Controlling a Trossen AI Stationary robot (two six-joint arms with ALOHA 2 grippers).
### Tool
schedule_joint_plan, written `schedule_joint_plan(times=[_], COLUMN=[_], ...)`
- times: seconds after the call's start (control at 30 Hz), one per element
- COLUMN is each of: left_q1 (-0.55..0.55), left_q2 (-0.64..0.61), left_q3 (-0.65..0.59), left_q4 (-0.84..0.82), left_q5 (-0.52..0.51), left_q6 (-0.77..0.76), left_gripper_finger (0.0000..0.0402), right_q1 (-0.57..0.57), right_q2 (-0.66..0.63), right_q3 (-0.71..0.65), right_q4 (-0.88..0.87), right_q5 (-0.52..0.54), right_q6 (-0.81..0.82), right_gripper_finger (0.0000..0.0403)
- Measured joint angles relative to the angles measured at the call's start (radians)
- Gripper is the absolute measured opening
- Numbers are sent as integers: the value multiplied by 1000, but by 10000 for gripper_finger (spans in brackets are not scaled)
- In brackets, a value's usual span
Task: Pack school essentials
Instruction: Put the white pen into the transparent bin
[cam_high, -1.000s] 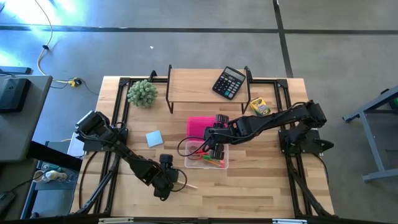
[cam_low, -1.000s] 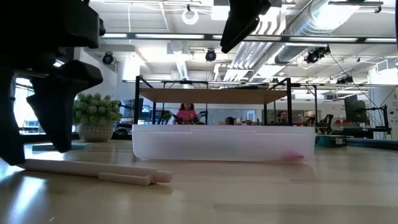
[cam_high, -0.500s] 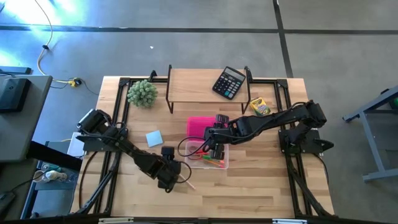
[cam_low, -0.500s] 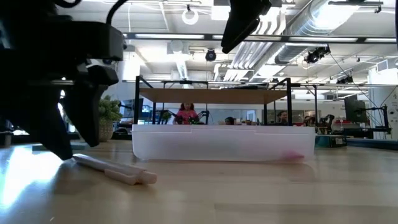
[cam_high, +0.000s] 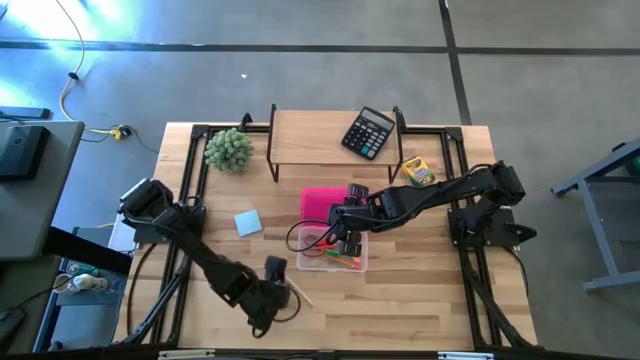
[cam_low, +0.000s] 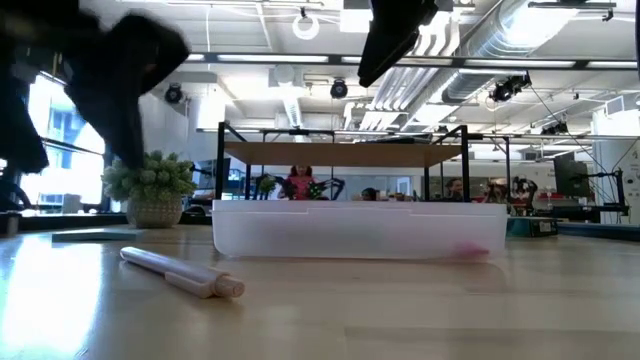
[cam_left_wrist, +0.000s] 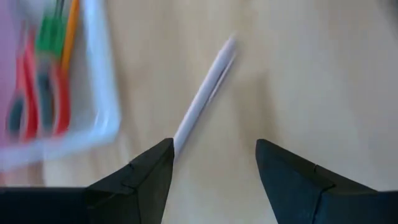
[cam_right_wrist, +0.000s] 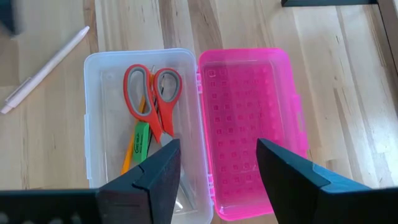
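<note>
**Pale pen on bare wood, pencil box open under the right arm**

Light wooden table (cam_high: 400, 300), with an office-like room of ducts and desks behind it in the low view

Left gripper (cam_high: 272, 292) hangs near the table's front edge with its jaws about half open and nothing between them; in its wrist view the left fingertip is at the near end of a pale pen (cam_left_wrist: 205, 93), which lies flat on the wood just ahead. Beside the pen, off to one side of this gripper, is the corner of the clear box tray (cam_left_wrist: 109, 93)

Right gripper (cam_high: 345, 232) hovers over that same box with its fingers parted and empty. Directly below it the clear tray (cam_right_wrist: 102, 124) holds the red-handled scissors (cam_right_wrist: 152, 99), a small green piece (cam_right_wrist: 142, 140) and a thin orange pencil (cam_right_wrist: 129, 155) under them. The pink lid (cam_right_wrist: 249, 124) lies open flat, joined to the tray's side

Farther out from the left gripper, a light-blue notepad (cam_high: 248, 222) sits flat on the table, and beyond it a fuzzy green plant ball (cam_high: 229, 149). Beyond the right gripper a wooden shelf (cam_high: 310, 135) carries a black calculator (cam_high: 368, 132); the yellow-and-green crayon box (cam_high: 417, 171) lies on the table beside the shelf's leg
</note>
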Motion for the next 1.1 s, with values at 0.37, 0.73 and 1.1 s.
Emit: schedule_joint_plan(times=[0.37,0.73,1.1], left_q1=[78,120,120], left_q2=[13,16,150], left_q3=[4,4,3], left_q4=[271,392,464], left_q5=[48,171,208], left_q6=[245,307,287], left_gripper_finger=[216,216,216], right_q1=[0,0,0], right_q2=[0,0,1], right_q3=[0,0,0], right_q4=[3,3,1], right_q5=[0,0,0], right_q6=[26,26,26], right_gripper_finger=[200,200,200])
